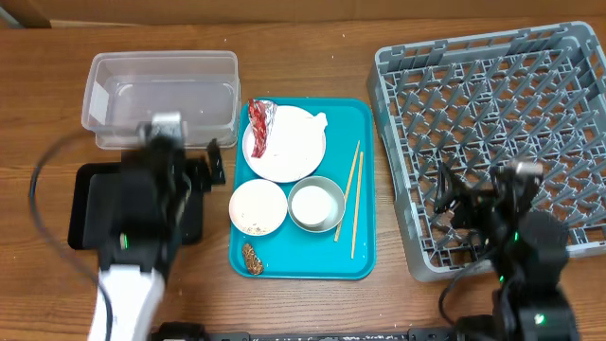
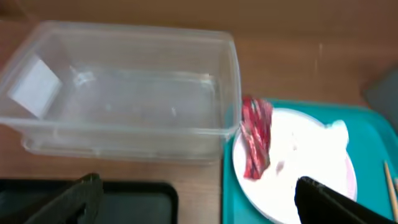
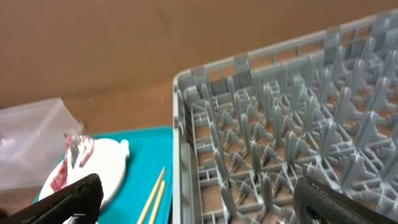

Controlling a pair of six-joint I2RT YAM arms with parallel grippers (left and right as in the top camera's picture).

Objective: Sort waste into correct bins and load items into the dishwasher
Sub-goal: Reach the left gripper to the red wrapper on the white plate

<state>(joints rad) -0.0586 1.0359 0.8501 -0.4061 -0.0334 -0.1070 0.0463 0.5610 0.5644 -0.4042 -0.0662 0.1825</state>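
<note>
teal tray — rectangular, rounded corners, lying flat mid-table | wooden table — brown, grain visible

Red wrapper on white plate, on teal tray; chopsticks near tray's right edge; grey rack further right.

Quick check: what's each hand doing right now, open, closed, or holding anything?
Left hand: open, holding nothing.
Right hand: open, holding nothing.
</note>
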